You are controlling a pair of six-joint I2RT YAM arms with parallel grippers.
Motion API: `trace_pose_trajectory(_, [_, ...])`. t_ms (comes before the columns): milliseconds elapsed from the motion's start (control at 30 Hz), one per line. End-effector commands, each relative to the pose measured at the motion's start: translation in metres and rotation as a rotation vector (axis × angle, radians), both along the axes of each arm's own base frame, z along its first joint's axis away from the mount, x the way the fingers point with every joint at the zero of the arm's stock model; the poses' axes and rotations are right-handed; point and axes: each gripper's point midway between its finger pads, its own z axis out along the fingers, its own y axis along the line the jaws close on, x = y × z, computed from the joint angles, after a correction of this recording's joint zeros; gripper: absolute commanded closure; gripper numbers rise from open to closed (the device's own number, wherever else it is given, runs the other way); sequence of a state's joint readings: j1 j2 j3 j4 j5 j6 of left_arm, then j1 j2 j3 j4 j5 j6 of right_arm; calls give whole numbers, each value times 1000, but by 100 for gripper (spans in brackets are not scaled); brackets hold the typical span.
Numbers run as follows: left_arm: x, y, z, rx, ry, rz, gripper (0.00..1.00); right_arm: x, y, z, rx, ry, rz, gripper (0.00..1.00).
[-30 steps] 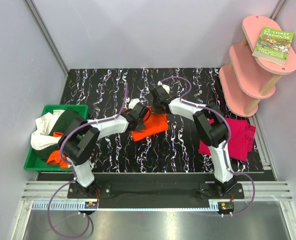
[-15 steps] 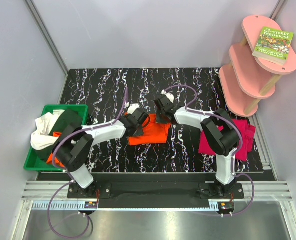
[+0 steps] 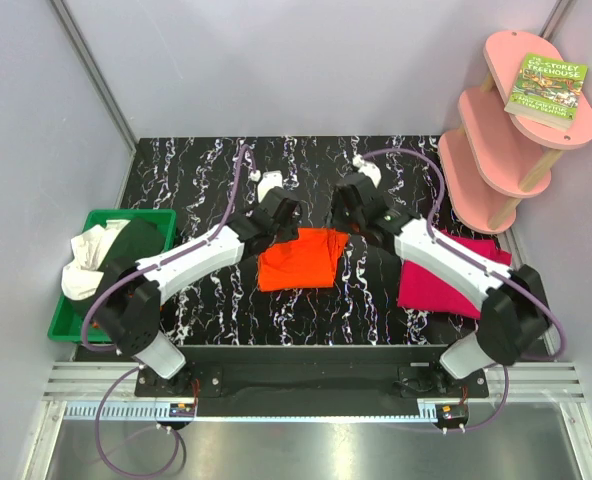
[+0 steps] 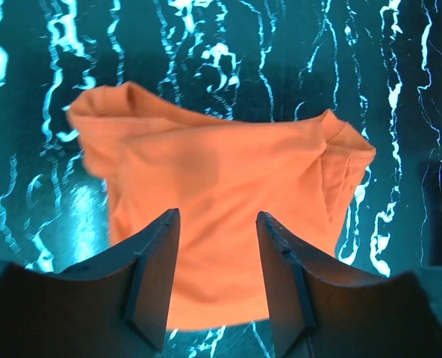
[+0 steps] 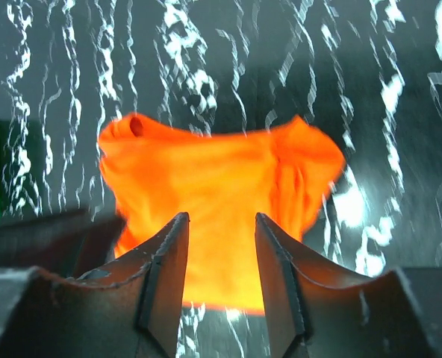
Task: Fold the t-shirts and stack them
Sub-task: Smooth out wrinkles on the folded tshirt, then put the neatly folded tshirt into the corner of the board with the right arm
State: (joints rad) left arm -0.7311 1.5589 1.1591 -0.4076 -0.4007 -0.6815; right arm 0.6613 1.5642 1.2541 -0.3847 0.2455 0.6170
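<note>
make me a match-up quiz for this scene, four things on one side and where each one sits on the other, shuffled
Things:
1. orange t-shirt
2. magenta t-shirt
3. green bin
4. book

Places:
a. top tier of the pink shelf
b. far left of the scene
c. right side of the table
d. middle of the table

Pairs: 1-d, 2-c, 3-b, 4-a

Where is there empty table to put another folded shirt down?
The back strip of the table along the wall is mostly bare. So is the front gap between the orange t-shirt and the magenta t-shirt. The middle is crowded: the left gripper and right gripper hang over the orange one. The green bin fills the left edge.
</note>
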Motion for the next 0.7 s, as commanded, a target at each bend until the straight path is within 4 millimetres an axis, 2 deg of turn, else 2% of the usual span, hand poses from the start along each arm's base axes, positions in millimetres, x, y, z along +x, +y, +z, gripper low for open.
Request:
trace_pose_trajectory(0, [11,-18,-21,-3,26,-47,52,-44,-18,-45,-10,137,-27,51])
trace_pose_trajectory(67, [10,-26,-29,-31,45,-67,53,-59,-25,-59,-16,162,-36,51])
trace_pose_trajectory(100, [7,-26,-41,-25,68,-70,54,-63,-25,-62,-15,168,-37,51])
trace_pose_trajectory(200, [3,-29,-57,-35,104,-75,57,-73,-31,-70,-23,183,-46,50])
trace_pose_trajectory(333, [-3,-24,-79,-12,147,-58,64,-76,-35,-74,-21,187,-56,47])
trace_pose_trajectory(533, [-6,-16,-90,16,164,-34,66,-79,-31,-81,18,196,-63,42])
trace_pose_trajectory(667, [-9,-16,-110,47,205,-47,67,-76,-24,-79,53,195,-61,40])
